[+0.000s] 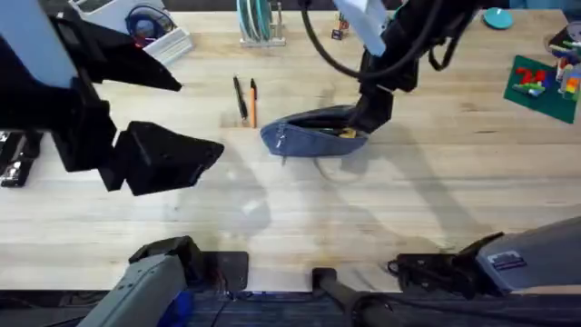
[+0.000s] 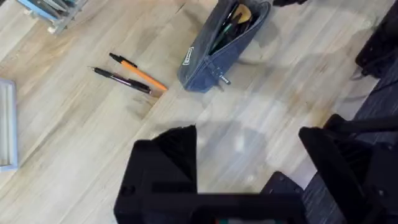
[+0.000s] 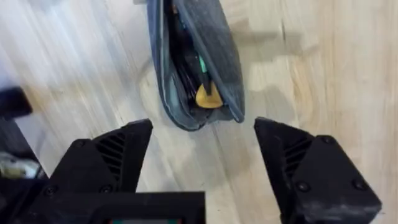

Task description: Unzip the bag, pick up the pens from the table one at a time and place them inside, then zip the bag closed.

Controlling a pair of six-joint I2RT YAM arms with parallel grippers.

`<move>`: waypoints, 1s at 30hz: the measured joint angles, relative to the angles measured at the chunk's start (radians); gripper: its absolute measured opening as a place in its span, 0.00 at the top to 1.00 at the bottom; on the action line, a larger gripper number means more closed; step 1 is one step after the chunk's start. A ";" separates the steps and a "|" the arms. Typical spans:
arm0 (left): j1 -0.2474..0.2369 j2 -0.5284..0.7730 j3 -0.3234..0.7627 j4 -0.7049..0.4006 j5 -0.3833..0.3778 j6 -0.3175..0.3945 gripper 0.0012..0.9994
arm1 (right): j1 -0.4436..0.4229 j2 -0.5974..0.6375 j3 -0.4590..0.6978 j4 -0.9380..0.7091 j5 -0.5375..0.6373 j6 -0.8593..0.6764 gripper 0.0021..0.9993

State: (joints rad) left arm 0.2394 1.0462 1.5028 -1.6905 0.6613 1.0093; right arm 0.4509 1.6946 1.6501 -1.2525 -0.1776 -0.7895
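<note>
The right gripper point(image 3: 202, 155) hangs just above one end of the bag point(image 3: 193, 62), its jaws spread wide with nothing between them; the pouch end lies just ahead of the gap. The bag is unzipped, its mouth gaping, and dark items plus a yellow piece show inside. From overhead, the right gripper point(image 1: 370, 111) sits at the bag's point(image 1: 313, 134) far-right end, touching or nearly so; which, I cannot tell.

The left gripper point(image 2: 249, 155) is raised well clear of the desk point(image 2: 261, 118), jaws spread, holding nothing. Ahead of it, well apart, lies the bag point(image 2: 217, 56) with its zipper pull at the nearer end. Beside the bag, toward the left arm's side, lie the two pens: the orange pen point(image 2: 140, 73) and the black pen point(image 2: 121, 79), close together and nearly parallel, flat on the wood. From overhead, the left gripper point(image 1: 168, 154) hovers near the pens point(image 1: 245, 102), which rest just left of the bag.
</note>
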 joint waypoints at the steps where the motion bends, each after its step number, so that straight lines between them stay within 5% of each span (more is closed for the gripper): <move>1: 0.000 0.000 0.000 0.000 0.000 0.000 0.00 | -0.003 -0.009 0.000 0.000 0.000 0.014 0.00; 11: 0.000 0.000 0.000 0.000 0.000 0.000 0.01 | -0.030 -0.111 -0.014 0.013 0.002 0.098 0.00; 30: 0.000 0.000 0.000 0.000 0.000 0.000 0.01 | -0.141 -0.438 -0.302 0.172 0.002 0.254 0.00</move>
State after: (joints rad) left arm 0.2394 1.0462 1.5028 -1.6905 0.6613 1.0092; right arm 0.3101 1.2569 1.3479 -1.0810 -0.1757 -0.5359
